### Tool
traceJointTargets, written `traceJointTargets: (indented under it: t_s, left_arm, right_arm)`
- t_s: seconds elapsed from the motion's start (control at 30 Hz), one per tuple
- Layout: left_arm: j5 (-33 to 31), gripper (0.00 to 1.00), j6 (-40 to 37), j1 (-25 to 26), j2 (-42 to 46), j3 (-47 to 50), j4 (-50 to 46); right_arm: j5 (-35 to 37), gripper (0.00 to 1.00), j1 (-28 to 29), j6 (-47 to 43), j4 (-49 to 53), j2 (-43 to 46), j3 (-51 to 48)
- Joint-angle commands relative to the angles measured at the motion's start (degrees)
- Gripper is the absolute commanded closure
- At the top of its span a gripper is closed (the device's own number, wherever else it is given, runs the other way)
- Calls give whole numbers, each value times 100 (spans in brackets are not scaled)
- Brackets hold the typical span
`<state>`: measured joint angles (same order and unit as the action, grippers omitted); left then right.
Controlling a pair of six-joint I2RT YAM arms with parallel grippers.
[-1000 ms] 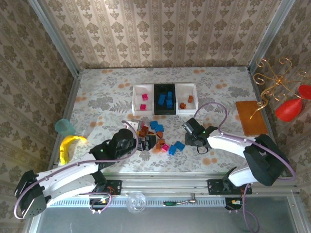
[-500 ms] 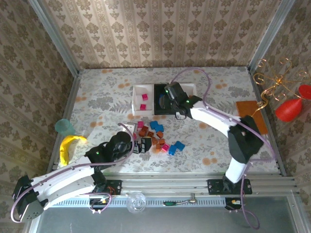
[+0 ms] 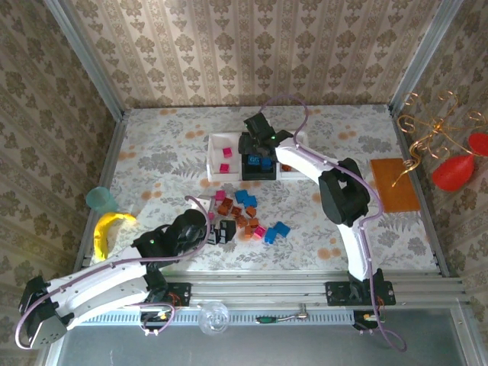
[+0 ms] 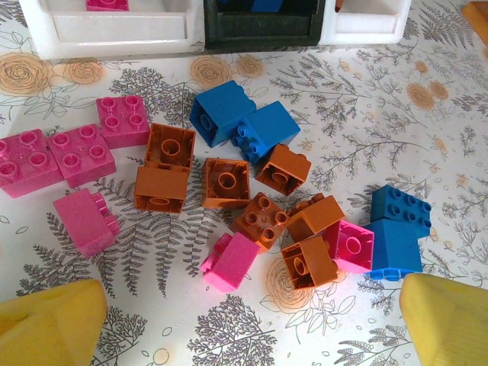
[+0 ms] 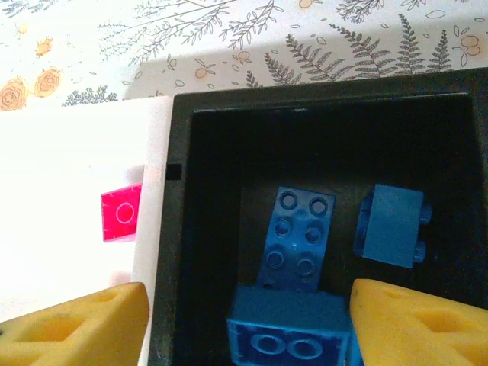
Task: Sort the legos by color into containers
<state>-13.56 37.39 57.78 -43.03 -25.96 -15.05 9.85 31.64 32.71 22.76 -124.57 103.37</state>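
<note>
The legos lie in a loose pile (image 3: pixel 242 217) of pink, blue and orange-brown bricks on the table; in the left wrist view an orange-brown brick (image 4: pixel 226 183) sits mid-pile. My left gripper (image 3: pixel 215 229) hovers open just near of the pile, with nothing between its yellow fingers (image 4: pixel 47 324). The containers stand in a row: white tray (image 3: pixel 213 156), black tray (image 3: pixel 258 177), white tray (image 3: pixel 303 145). My right gripper (image 3: pixel 255 143) is open over the black tray (image 5: pixel 179 229). A blue brick (image 5: pixel 290 335) lies between its fingers, apart from the left one. Other blue bricks (image 5: pixel 299 236) rest inside.
Pink bricks (image 3: pixel 225 160) lie in the left white tray. An orange-brown mat (image 3: pixel 394 185) is at the right, with red ornaments (image 3: pixel 454 171) beyond it. A yellow object (image 3: pixel 107 229) and a teal cup (image 3: pixel 99 200) sit at the left edge.
My right arm swung from beside the pile up to the black tray, and its jaws have spread apart. My left gripper stayed open by the pile.
</note>
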Motion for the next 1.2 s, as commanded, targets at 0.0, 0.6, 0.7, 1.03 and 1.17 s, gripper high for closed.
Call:
traceJointTargets:
  t_s: [0.0,0.6,0.7,1.03,1.17]
  left_arm:
    - [-37,0,50,36,-43,36,-162]
    - [745,30,93,-1188,-1709,-73,266]
    - [681,29,61,-1483,-1722,-8,318]
    - [1113,44,-232,-2122,-2477,-97,1022]
    - [1204,47,-275,-2309,-2760,-155,1220]
  right_arm:
    - [-86,26,-31,12,275,223,161]
    - [-560,24,114,480,-1191,3360,-3903]
    - [-526,24,115,506,-1244,3592,-4180]
    - [-390,24,115,473,-1204,3844,-4387]
    - [-396,24,115,473,-1201,3896,-4417]
